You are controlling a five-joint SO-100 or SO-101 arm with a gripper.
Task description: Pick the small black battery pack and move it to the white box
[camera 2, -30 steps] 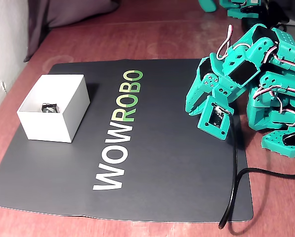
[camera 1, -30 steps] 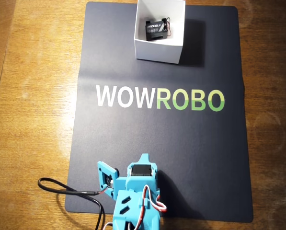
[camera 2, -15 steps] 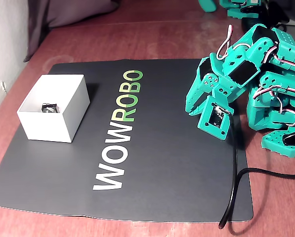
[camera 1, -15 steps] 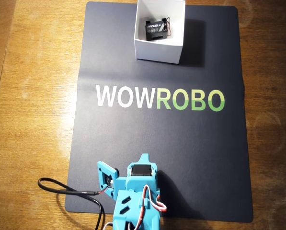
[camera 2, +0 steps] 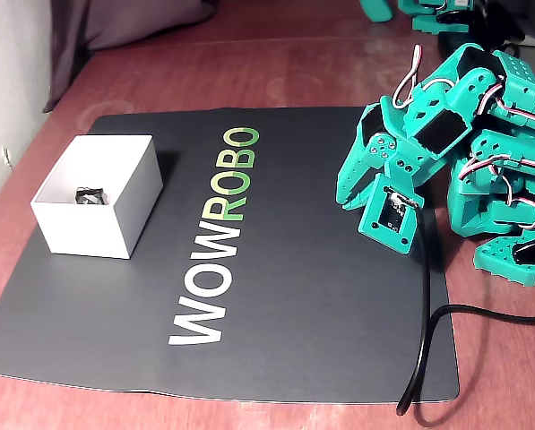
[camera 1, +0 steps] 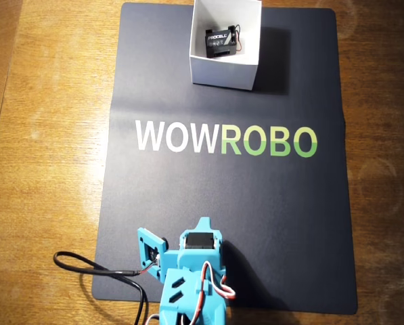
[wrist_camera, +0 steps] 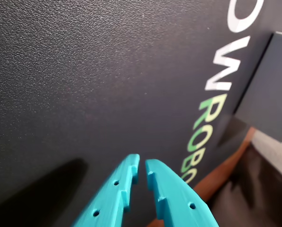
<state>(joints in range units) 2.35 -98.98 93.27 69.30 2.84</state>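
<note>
Battery pack (camera 1: pixel 219 41) inside white box (camera 1: pixel 223 71), well apart from pincer (wrist_camera: pixel 141 166); pincer near-closed, seemingly empty.

Overhead looks straight down, the fixed view obliquely from the side (both sharing the black mat (camera 1: pixel 232 196)), wrist close above it.

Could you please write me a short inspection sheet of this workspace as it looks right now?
Surface: black WOWROBO mat on a wooden table.
Job's things: small black battery pack lies inside the white box.
Clutter: nothing seen.
Gripper: gripper nearly shut, empty, over bare mat.
Cables: black cable runs off the mat's edge; red and white wires on the arm.
Surroundings: grey cloth at the far corner.
</note>
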